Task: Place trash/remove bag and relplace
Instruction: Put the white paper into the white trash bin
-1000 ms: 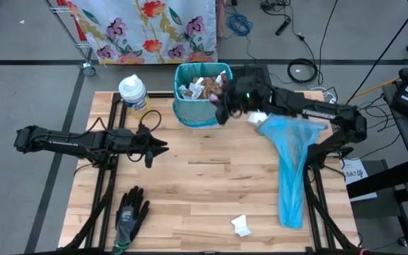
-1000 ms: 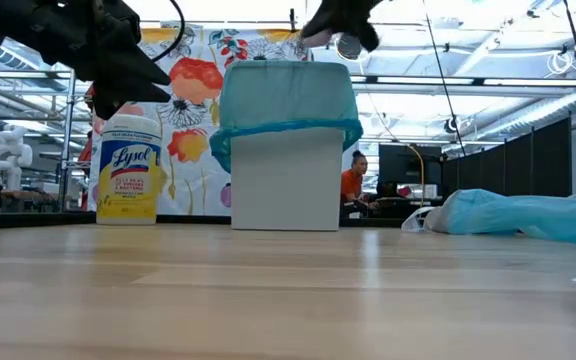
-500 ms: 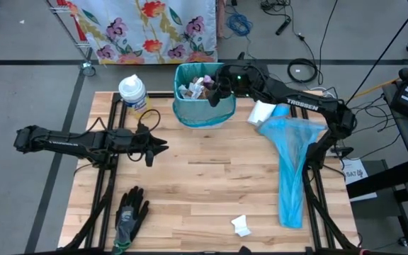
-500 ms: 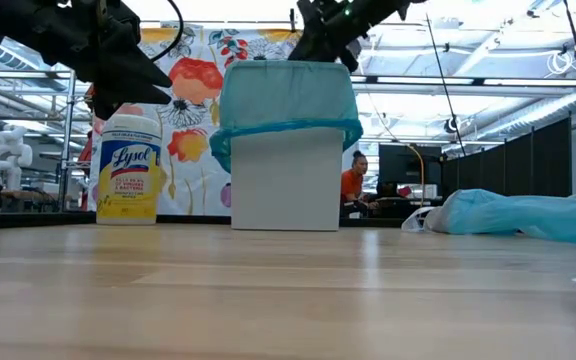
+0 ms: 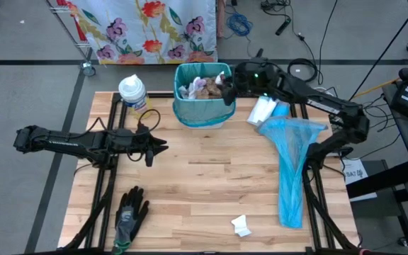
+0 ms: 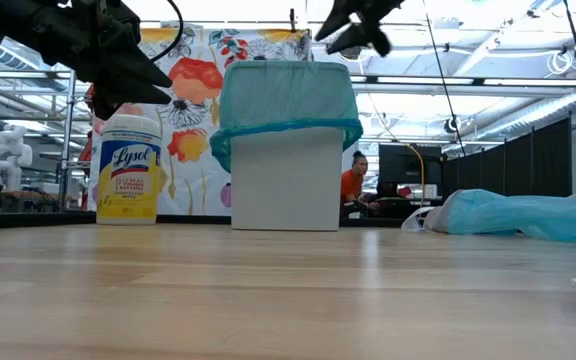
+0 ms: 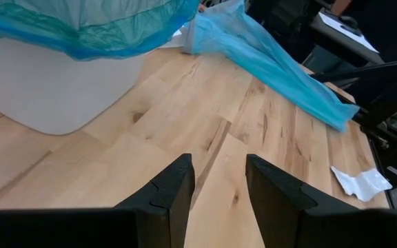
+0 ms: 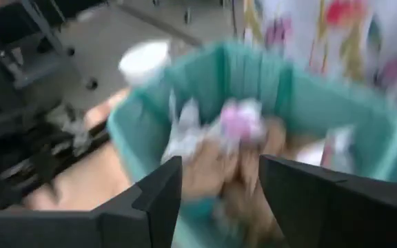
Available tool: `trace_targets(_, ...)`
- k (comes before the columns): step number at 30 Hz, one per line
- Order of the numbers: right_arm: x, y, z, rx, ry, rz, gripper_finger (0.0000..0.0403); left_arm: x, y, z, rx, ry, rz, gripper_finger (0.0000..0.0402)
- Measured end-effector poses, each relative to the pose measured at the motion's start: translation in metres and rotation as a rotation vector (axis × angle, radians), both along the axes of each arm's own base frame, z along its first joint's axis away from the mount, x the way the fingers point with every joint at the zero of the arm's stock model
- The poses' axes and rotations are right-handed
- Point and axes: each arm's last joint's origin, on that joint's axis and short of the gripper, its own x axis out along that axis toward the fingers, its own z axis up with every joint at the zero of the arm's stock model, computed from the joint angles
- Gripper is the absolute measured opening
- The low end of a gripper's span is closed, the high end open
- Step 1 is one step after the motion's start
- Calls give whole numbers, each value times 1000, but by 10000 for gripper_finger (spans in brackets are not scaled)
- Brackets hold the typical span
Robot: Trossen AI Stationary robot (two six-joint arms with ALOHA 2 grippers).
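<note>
Left gripper (image 5: 163, 148) hangs over the table's (image 5: 204, 191) left half, fingers apart, holding nothing. Glove (image 5: 129, 216) lies near the front edge. Wipes tub (image 5: 132, 93) stands beside the bin (image 5: 204, 106), which is lined in teal and full of trash (image 5: 201, 88). Right gripper (image 5: 227, 88) hovers at the bin's rim, fingers spread, empty. One tissue scrap (image 5: 241, 226) lies near the front; blue bag (image 5: 290, 166) lies at right.

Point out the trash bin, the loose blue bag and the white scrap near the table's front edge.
trash bin (image 5: 202, 115): high view, bag-lined front wall.
loose blue bag (image 5: 291, 170): high view, middle of its length.
white scrap (image 5: 241, 225): high view, its centre.
</note>
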Motion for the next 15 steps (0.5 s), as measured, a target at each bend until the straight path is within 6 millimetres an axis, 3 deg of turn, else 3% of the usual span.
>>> trace_targets(7, -8, 54, -26, 305, 264, -8, 165, 0, 0, -1, -4, 9, -11, 136)
trace_targets(15, -1, 153, -57, 469, 468, -167, 160, -3, -2, -6, -32, 73, -74, 136)
